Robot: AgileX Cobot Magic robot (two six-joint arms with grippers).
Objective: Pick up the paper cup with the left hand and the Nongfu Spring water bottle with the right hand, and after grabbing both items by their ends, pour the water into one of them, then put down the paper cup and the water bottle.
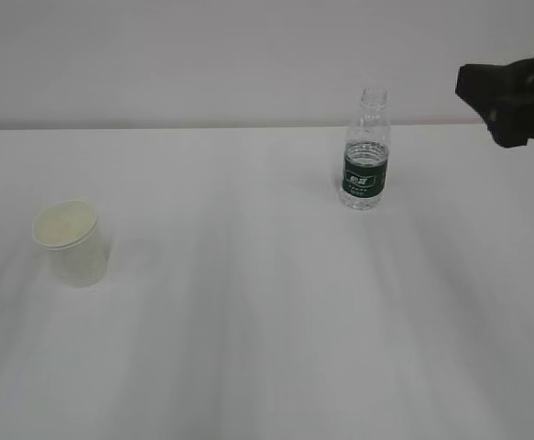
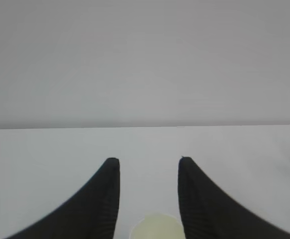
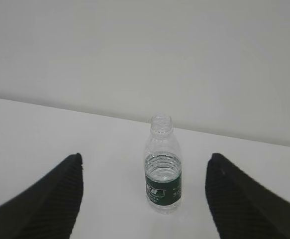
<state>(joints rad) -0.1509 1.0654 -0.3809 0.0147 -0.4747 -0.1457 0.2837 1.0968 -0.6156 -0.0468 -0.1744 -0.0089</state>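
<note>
Bottle point(image 3: 163, 172) position was noted first: it stood upright on the white table point(image 1: 248, 348), straight ahead of the right gripper point(image 3: 145, 164) and centred between the two spread fingers point(image 3: 60, 194), clear of both. Its long axis was vertical, the uncapped neck uppermost, the dark green label band around the middle, and water point(image 3: 163, 169) was seen to about the shoulder. No contact was recorded. The right gripper's fingers were wide apart and held nothing. An advance and a descent were judged necessary to bring the fingers to either side of the body.

Paper cup point(image 1: 71, 240) was recorded upright at the left of the table, well apart from the bottle. In the left wrist view only the cream rim of the cup point(image 2: 157, 226) was visible, at the bottom edge between the fingers of the left gripper point(image 2: 148, 162), lower than the tips. The fingers were partly apart and empty. A descent was judged necessary before the cup could be gripped.

In the exterior view only a black part of the right arm point(image 1: 518, 96) was shown, at the upper right, beside the bottle and above table level; the left arm was not shown there at all. Finger spacing was readable only from the wrist views, and the spacing of cup and bottle only from the exterior view.
</note>
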